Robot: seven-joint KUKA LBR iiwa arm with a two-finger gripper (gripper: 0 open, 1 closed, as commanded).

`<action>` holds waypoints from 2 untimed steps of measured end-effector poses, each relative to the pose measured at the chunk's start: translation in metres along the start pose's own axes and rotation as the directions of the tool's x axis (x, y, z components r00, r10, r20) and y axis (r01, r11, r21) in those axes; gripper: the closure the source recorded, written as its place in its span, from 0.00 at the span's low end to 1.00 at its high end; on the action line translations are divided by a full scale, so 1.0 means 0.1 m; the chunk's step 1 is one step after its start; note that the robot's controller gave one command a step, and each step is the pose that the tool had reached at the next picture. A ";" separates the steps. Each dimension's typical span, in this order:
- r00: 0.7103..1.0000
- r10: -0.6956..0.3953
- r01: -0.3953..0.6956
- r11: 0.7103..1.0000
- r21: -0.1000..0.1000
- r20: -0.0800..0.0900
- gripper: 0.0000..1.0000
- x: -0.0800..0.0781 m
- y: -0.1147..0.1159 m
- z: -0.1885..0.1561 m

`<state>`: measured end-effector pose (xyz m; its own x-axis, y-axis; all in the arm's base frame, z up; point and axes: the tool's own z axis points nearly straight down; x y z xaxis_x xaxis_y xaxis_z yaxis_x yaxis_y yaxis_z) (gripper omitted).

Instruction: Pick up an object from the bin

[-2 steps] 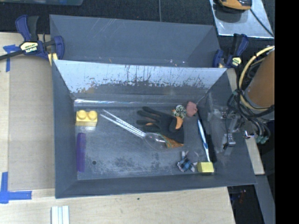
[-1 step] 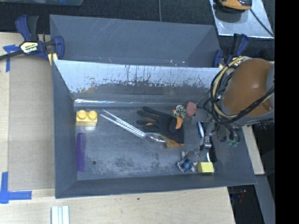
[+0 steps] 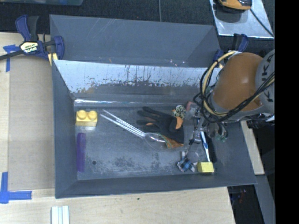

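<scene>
My gripper (image 3: 197, 125) hangs low at the right end of the bin, partly under the arm's orange cover and cables. Just left of it lies a black glove-like thing (image 3: 156, 119) with orange tips, and a small green and white figure (image 3: 180, 110) sits at its upper right. An orange scrap (image 3: 174, 144) lies below and to the left of the gripper. A blue and white stick (image 3: 205, 147) runs down beneath it to a yellow block (image 3: 206, 167), with a small blue thing (image 3: 185, 164) beside that block.
A clear plastic spoon (image 3: 131, 127) lies slanted across the middle of the bin floor. A yellow toy brick (image 3: 87, 117) and a purple stick (image 3: 81, 151) lie along the left wall. The arm's cover and cables hide part of the bin's right wall.
</scene>
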<state>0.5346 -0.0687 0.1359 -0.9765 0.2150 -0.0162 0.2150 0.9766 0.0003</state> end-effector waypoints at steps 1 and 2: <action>0.988 0.157 -0.157 0.988 0.002 -0.013 0.00 0.29 0.18 0.04; 0.937 0.349 -0.349 0.937 0.002 0.001 0.00 0.36 0.27 0.65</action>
<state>0.5062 -0.0347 0.0701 -0.8402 0.5421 -0.0160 0.5421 0.8403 0.0036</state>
